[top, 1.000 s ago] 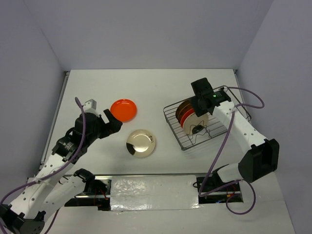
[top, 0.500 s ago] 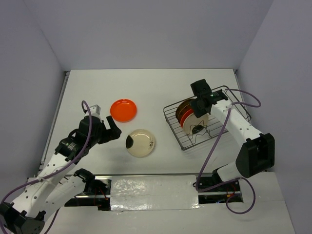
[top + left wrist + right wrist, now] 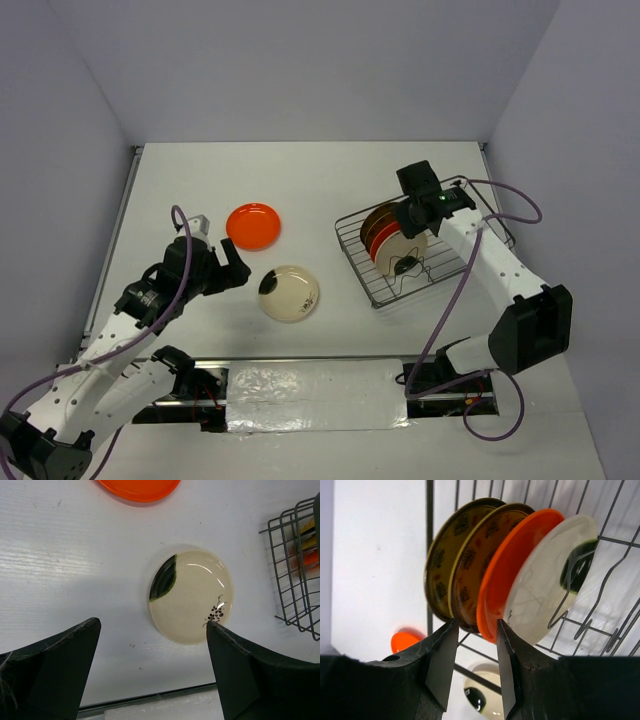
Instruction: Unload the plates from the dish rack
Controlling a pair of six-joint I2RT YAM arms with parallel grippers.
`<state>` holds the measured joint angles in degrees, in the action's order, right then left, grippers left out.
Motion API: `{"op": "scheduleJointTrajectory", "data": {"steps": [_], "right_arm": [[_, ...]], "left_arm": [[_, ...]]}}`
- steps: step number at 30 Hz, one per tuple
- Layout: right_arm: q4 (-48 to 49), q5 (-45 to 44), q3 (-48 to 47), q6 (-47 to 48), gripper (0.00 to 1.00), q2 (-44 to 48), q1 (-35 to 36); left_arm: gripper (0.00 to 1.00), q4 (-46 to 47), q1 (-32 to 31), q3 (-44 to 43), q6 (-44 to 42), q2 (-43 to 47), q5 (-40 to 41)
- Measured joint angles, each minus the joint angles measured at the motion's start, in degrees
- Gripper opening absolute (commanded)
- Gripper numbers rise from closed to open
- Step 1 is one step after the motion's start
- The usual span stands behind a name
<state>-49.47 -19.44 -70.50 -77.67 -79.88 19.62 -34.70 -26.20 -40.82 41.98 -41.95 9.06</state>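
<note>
The dish rack point(image 3: 455, 262) stands at the right with plates on edge in it. In the right wrist view these are two dark brown patterned plates point(image 3: 440, 565) point(image 3: 470, 565), an orange plate point(image 3: 505, 575) and a cream plate point(image 3: 545, 580). My right gripper point(image 3: 476, 624) point(image 3: 408, 214) is open. Its fingers straddle the rims of the second brown plate and the orange one. An orange plate point(image 3: 253, 225) and a cream plate point(image 3: 290, 292) point(image 3: 192, 595) lie flat on the table. My left gripper point(image 3: 235, 263) point(image 3: 152, 624) hovers wide open, empty, left of the cream plate.
The rack's wire wall point(image 3: 429, 510) runs close beside the right fingers, and its corner point(image 3: 295, 580) shows at the right of the left wrist view. The table's front edge and a foil-covered strip point(image 3: 310, 385) lie below the flat plates.
The right jaws have narrowed around the plate rims in the rack. The left arm drew back slightly toward its base, staying wide open.
</note>
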Motion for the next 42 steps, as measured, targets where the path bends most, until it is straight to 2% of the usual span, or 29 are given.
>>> {"op": "scheduleJointTrajectory", "data": {"steps": [18, 28, 42], "right_arm": [[0.26, -0.07, -1.49, 0.57, 0.43, -0.22, 0.00], [1.88, -0.26, 6.12, -0.04, 0.40, 9.49, -0.02], [10.97, 1.57, 12.72, 1.29, 0.40, 9.22, -0.07]], "left_arm": [[0.99, 0.44, 0.00, 0.00, -0.11, -0.83, -0.83], [0.99, 0.48, 0.00, 0.00, -0.24, -1.36, -0.85], [1.00, 1.42, 0.00, 0.09, -1.33, -1.46, -1.88]]}}
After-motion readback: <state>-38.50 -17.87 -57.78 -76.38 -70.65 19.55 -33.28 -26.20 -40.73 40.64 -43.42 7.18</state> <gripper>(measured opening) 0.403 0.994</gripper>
